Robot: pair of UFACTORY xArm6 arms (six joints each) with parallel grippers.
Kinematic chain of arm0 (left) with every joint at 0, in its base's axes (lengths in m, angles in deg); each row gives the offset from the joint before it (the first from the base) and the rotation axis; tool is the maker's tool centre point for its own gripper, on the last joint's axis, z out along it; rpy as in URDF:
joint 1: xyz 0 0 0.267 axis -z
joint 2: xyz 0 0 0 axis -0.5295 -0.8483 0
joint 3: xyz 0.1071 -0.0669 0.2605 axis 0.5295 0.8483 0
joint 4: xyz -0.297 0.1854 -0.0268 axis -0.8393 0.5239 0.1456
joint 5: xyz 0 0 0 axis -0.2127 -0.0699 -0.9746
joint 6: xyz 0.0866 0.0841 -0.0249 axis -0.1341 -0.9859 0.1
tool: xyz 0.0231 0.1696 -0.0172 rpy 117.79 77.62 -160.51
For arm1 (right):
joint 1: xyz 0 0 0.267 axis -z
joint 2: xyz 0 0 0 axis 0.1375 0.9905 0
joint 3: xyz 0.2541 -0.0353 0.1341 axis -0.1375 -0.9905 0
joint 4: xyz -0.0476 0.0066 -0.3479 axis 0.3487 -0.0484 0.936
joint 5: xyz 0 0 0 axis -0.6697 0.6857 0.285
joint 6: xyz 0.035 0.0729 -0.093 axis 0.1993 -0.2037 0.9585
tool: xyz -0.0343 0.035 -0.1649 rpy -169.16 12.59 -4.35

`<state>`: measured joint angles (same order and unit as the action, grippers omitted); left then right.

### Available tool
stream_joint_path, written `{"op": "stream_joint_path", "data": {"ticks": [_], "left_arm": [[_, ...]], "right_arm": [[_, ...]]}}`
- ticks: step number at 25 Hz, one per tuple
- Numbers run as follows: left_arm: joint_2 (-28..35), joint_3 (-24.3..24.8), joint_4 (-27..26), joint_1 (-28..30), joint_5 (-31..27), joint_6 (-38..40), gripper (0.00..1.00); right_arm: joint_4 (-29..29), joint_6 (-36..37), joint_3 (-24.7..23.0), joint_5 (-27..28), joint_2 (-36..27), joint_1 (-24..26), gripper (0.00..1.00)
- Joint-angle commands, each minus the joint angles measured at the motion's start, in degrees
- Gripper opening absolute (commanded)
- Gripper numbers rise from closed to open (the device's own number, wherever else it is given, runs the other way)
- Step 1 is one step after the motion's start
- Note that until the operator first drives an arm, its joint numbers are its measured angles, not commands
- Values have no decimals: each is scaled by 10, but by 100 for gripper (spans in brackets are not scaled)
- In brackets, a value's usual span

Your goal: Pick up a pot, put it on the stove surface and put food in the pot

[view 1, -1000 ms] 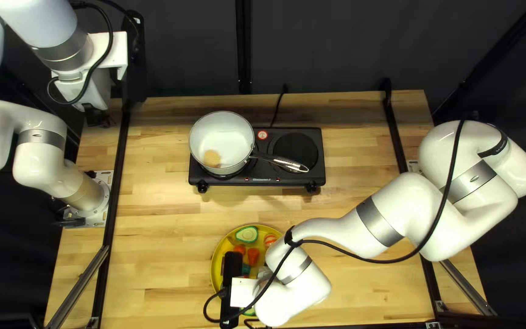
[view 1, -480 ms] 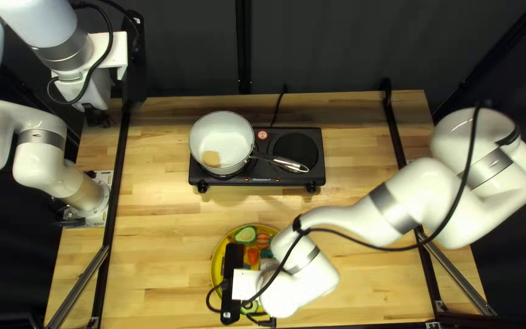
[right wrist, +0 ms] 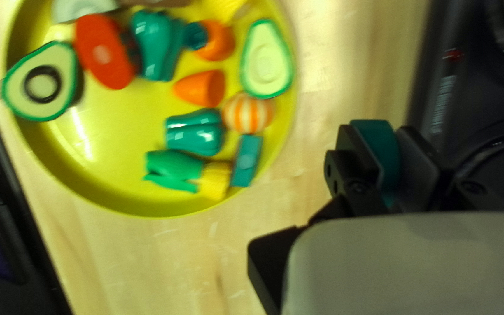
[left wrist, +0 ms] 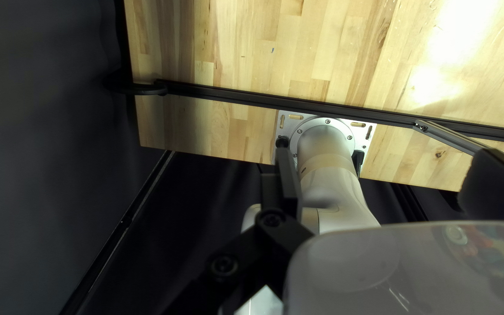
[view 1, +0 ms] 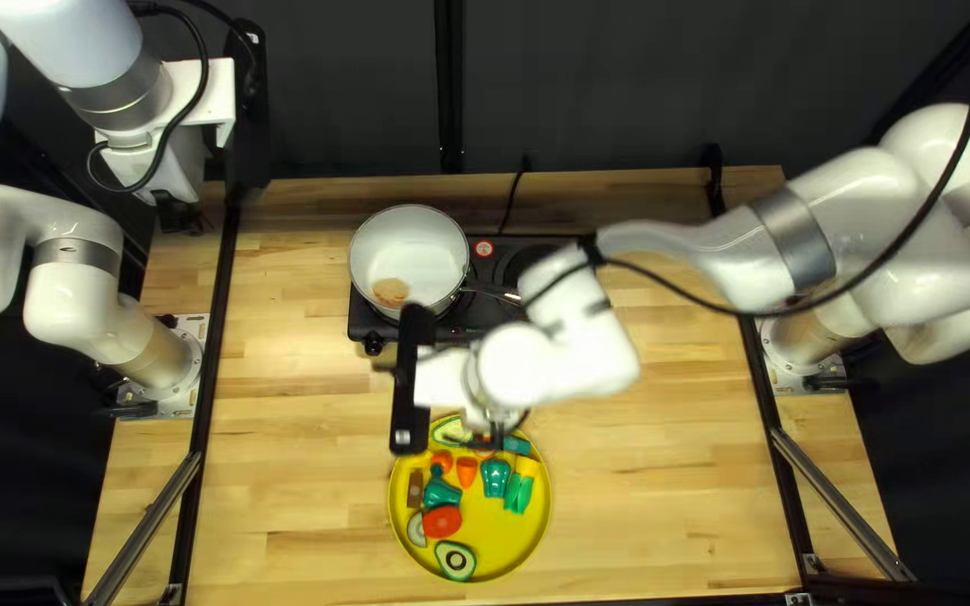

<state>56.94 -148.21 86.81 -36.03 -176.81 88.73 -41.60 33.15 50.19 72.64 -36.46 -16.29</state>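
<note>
Table point(view 1: 283, 449) carries everything. Right arm point(view 1: 794, 230) reaches in from the right, covering part of the stove in view. Left arm point(view 1: 81, 281) is on the left side, its wrist raised at the far left.

Stove point(view 1: 460, 333) sits at the far middle. Yellow plate point(view 1: 508, 550) is on the near side, apart from the stove. Pot point(view 1: 409, 238) is upright on the stove's left burner, handle point(view 1: 493, 291) to the right, one tan piece point(view 1: 391, 292) inside.

Left claw point(view 1: 180, 217): fingers wide apart, nothing between them. Right claw point(view 1: 496, 434): up over the table around the plate's far edge, clamped on a dark green piece point(right wrist: 383, 154), both fingers touching it. Can't tell which food it is.

On the plate: avocado half with a dark ring point(right wrist: 42, 84) near left, plain avocado half point(right wrist: 266, 61) far left. Red slice point(right wrist: 100, 49) just beyond the ringed half. Green pepper piece point(right wrist: 193, 133) and corn piece point(right wrist: 173, 169) to the right. Orange cone point(right wrist: 199, 87) between plain avocado and pepper. Small teal block point(right wrist: 246, 160) at the far right rim.
</note>
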Motion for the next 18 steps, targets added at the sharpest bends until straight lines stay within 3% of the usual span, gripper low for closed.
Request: {"op": "stream_joint_path", "data": {"ticks": [1, 7, 18], "left_arm": [[0, 0, 0, 0, 0, 0, 100], [0, 0, 0, 0, 0, 0, 100], [0, 0, 0, 0, 0, 0, 100]], "right_arm": [[-27, 73, 17, -1, -8, 62, 0], [-67, 149, 76, -2, 42, 134, 0], [-102, 184, 105, -32, 115, 162, 0]]}}
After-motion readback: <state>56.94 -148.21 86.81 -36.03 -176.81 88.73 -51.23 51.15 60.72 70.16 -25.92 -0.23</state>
